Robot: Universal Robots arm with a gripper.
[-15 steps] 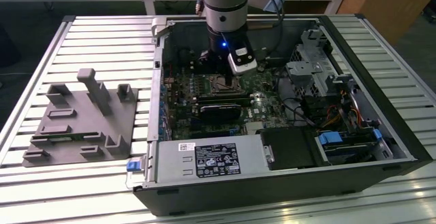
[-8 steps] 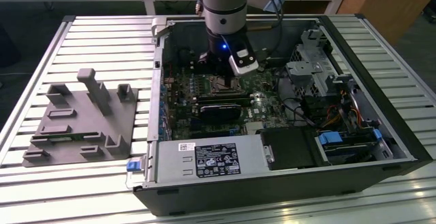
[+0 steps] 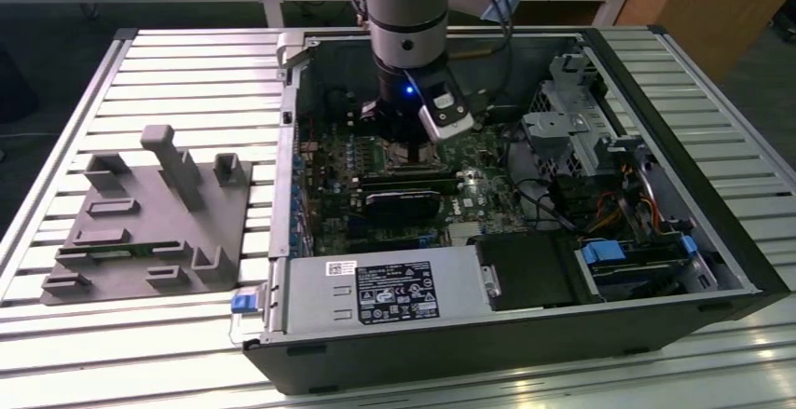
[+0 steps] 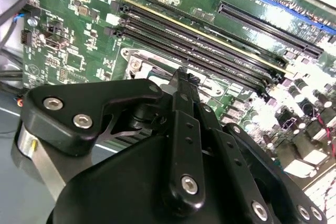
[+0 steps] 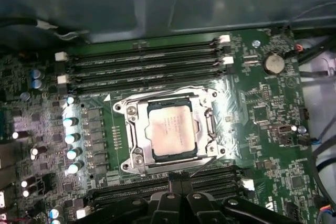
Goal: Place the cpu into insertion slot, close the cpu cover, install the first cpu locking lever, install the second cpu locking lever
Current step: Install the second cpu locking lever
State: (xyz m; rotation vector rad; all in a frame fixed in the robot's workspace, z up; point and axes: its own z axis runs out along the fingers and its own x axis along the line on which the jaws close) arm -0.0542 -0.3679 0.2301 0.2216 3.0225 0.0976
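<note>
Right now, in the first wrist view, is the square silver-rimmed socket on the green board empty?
No: the pale silvery-tan square cpu sits inside the insertion slot, framed by the silver cpu cover.

Open computer case and grey fixture on a slatted counter

The black computer case (image 3: 523, 334) lies open on the slatted metal counter (image 3: 186, 64), its green motherboard (image 5: 262, 124) just below the hand. Long black memory slots (image 5: 142, 64) run just beside the hand, a round coin battery (image 5: 274, 63) sits near them, and the labelled power supply (image 3: 386, 293) lies well apart. A grey moulded fixture (image 3: 149, 223) rests outside the case, far from the hand.
</note>
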